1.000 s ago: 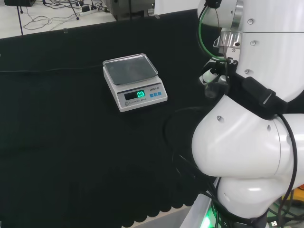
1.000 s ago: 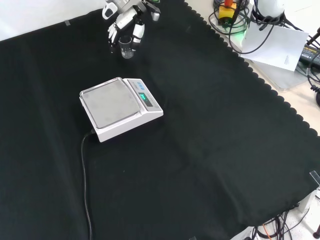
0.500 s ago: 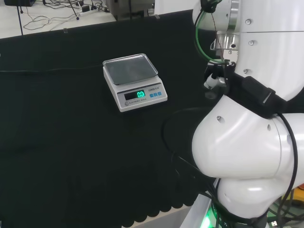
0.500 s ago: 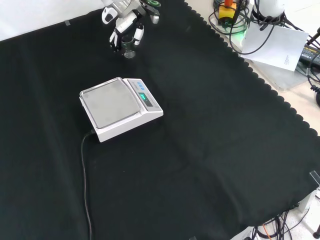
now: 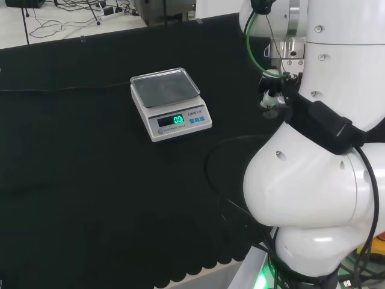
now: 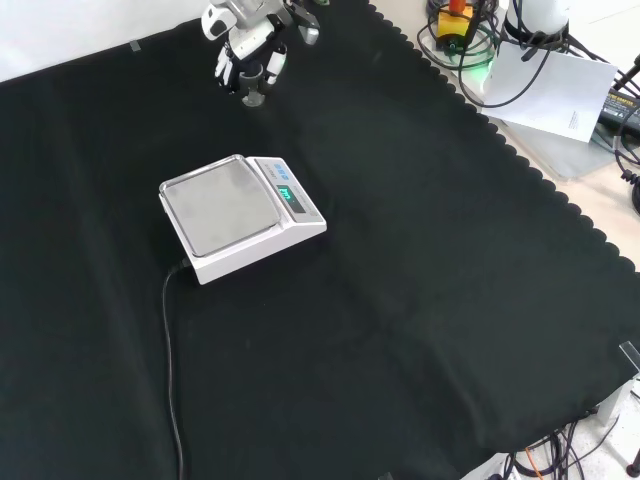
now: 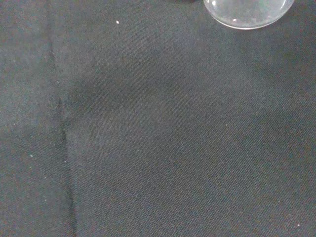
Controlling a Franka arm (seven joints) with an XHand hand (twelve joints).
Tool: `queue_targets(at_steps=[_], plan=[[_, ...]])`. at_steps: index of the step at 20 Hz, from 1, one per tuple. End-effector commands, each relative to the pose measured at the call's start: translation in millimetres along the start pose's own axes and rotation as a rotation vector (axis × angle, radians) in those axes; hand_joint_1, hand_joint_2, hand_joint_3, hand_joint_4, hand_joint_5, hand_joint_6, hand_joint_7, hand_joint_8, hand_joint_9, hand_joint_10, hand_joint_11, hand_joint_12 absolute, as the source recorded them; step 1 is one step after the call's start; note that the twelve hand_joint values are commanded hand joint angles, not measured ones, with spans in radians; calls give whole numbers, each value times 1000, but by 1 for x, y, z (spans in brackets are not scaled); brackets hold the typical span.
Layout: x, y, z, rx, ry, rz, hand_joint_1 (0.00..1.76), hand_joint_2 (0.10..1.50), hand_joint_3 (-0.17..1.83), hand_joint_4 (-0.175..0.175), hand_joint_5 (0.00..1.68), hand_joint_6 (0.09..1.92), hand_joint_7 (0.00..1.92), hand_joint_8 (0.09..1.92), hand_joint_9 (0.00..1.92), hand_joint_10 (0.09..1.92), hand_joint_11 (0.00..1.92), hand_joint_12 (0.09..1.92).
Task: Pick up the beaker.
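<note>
In the front view the hand (image 6: 245, 50) is beyond the far corner of the scale (image 6: 240, 215), near the top edge of the black cloth (image 6: 420, 260). Its fingers curl around the small clear beaker (image 6: 255, 92), which stands upright between them, just under the palm. The beaker seems lifted a little from the cloth, though I cannot tell this surely. The coming move is, I think, straight upward.

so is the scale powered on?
On. The scale shows lit green digits on its display in the head view; its pan is bare, and the hand is apart from it.
</note>
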State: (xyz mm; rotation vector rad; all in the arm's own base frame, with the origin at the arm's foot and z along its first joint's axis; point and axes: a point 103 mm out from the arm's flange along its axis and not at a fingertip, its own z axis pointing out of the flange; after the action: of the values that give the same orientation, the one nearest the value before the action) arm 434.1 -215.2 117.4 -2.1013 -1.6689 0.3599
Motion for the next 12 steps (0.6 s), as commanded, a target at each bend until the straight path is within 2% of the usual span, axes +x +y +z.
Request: queue_targets(at_steps=[1,6,10,12], plan=[[-1,-17,-40,13,26,-72,1473,1261,-1,-175,654,1426,473,1459,806,1450,479,1788],[14,-38,-87,7,-27,-154,1474,1255,0,-175,665,1411,497,1435,818,1441,475,1785],[26,-52,-107,-23,9,-225,1474,1254,0,-175,668,1405,502,1429,818,1439,475,1786],[34,-58,-115,-30,-11,-244,1474,1254,0,-175,669,1404,504,1429,817,1440,475,1787]])
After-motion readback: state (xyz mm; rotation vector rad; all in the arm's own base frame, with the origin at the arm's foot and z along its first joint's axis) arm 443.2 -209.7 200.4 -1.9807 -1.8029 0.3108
